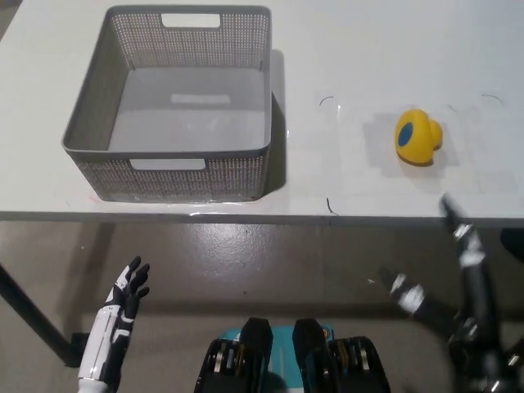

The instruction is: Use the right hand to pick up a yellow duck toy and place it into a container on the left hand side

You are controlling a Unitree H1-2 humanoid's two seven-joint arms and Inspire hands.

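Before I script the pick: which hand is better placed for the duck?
Right hand: it sits just below the duck. The left hand rests low, under the basket side.

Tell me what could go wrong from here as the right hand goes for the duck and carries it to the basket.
1. The yellow duck toy lies on its side and looks rounded, so a slightly off touch from the right hand may roll it away.
2. The grey basket has tall mesh walls; a low carry could clip its rim.
3. The left hand rests below the table edge, unlikely to interfere.
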